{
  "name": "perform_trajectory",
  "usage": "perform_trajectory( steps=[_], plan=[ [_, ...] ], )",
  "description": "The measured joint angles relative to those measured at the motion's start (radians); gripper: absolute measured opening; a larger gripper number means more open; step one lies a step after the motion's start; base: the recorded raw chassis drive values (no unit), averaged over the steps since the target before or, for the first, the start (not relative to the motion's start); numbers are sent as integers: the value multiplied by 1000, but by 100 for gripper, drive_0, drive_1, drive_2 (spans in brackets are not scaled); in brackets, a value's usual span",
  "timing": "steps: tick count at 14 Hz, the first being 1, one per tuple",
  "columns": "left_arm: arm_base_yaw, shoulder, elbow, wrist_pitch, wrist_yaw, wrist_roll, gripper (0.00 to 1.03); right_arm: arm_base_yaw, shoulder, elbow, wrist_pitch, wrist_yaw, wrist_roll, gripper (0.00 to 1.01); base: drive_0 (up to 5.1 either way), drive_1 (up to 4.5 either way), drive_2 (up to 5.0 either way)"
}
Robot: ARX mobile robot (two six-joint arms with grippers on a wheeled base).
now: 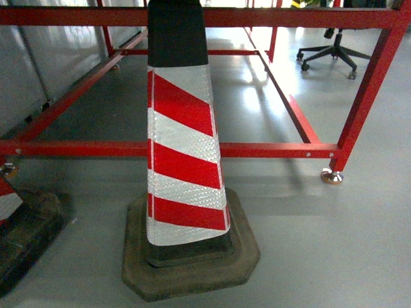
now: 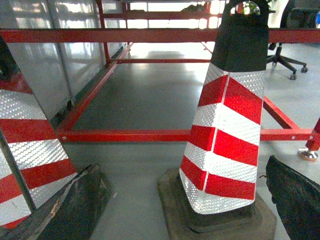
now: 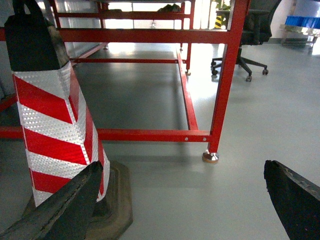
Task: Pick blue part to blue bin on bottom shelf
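Observation:
The blue part, the blue bin and the bottom shelf are out of view in all three views. In the left wrist view my left gripper is open, and its dark fingers frame the grey floor and the base of a red-and-white traffic cone standing close in front. The right wrist view shows my right gripper open too, with only bare floor between its fingers. Neither gripper appears in the head view.
The traffic cone stands close in front on its rubber base. A second cone is at the left. Behind them runs a low red steel frame with a foot. An office chair and something blue are far right.

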Motion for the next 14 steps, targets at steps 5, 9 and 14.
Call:
perform_trajectory(
  steps=[5, 9, 14],
  plan=[
    [0, 0, 0, 0, 0, 0, 98, 0, 0, 0, 0, 0, 0, 98, 0, 0, 0],
    [0, 0, 0, 0, 0, 0, 98, 0, 0, 0, 0, 0, 0, 98, 0, 0, 0],
    [0, 0, 0, 0, 0, 0, 98, 0, 0, 0, 0, 0, 0, 98, 0, 0, 0]
  ],
)
